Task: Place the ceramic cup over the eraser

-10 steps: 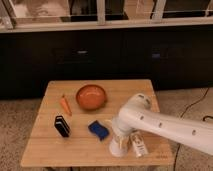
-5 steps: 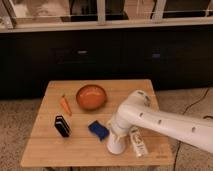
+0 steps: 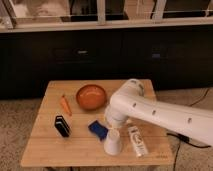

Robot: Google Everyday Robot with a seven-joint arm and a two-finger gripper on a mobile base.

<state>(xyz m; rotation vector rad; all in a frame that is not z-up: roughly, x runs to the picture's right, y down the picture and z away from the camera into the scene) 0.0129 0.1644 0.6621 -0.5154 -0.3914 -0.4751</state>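
One gripper [image 3: 113, 128], at the end of the white arm [image 3: 150, 112] that reaches in over the right edge of the table [image 3: 45, 150], sits directly atop the ceramic cup [image 3: 113, 145]. Whether it is open or clamped on the cup, I cannot tell. The cup is near the front edge. Just beside it lie a blue block [image 3: 97, 129] and a labelled white tube [image 3: 137, 142]. An orange bowl [image 3: 91, 96] sits toward the back edge, and a carrot [image 3: 65, 105] and a black block [image 3: 62, 125] toward the left edge.
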